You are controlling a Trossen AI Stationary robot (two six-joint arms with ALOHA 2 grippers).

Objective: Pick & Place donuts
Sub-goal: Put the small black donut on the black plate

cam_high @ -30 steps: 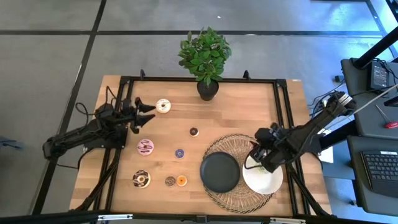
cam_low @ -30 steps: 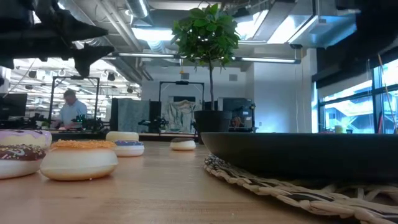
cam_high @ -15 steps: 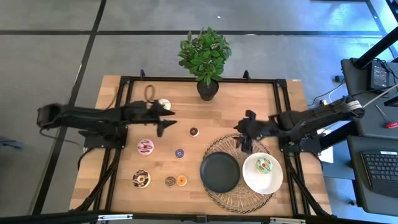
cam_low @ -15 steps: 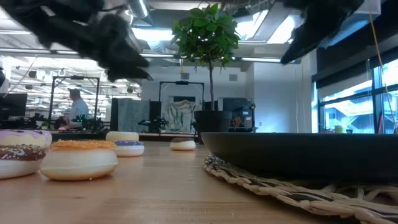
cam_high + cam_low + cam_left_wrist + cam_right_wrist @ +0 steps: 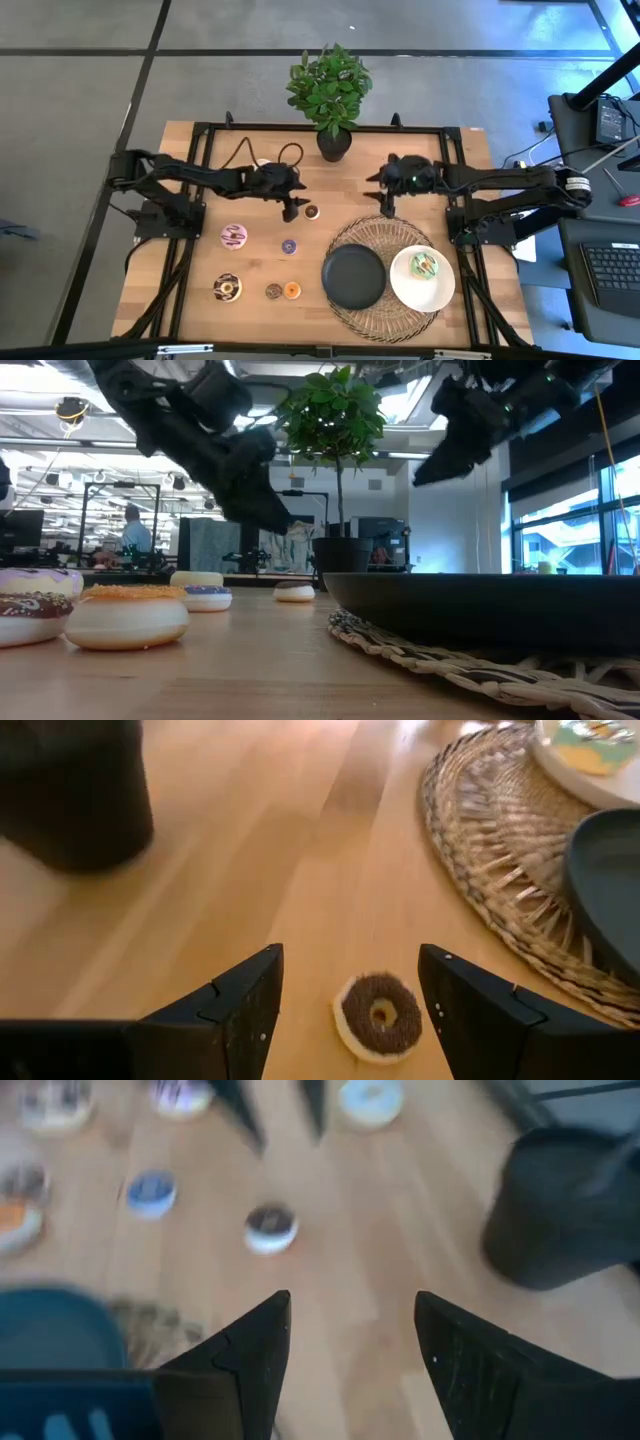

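Note:
My left gripper (image 5: 292, 210) (image 5: 350, 955) is open above the table, just left of the mini brown donut (image 5: 312, 212) (image 5: 377, 1016), which lies flat between the fingers in the left wrist view. My right gripper (image 5: 385, 203) (image 5: 350, 1295) is open and empty, above the table between the plant pot and the woven mat. The green donut (image 5: 424, 265) lies on the white plate (image 5: 403, 290). On the wood lie the pink (image 5: 234, 236), mini purple (image 5: 289, 246), chocolate (image 5: 227, 288), mini tan (image 5: 273, 291) and mini orange (image 5: 292, 291) donuts. The white donut (image 5: 370, 1100) is mostly hidden under the left arm in the high view.
A round black plate (image 5: 353, 276) and the white plate sit on a woven mat (image 5: 385, 232) at the table's near right. A potted plant (image 5: 330, 90) stands at the middle of the far edge. A person (image 5: 135, 538) shows far off in the room.
My left gripper has swung from the table's left side toward the right, past the white donut, to the mini brown donut. My right gripper has left the white plate, where the green donut now lies, and moved toward the far edge and left, near the plant pot.

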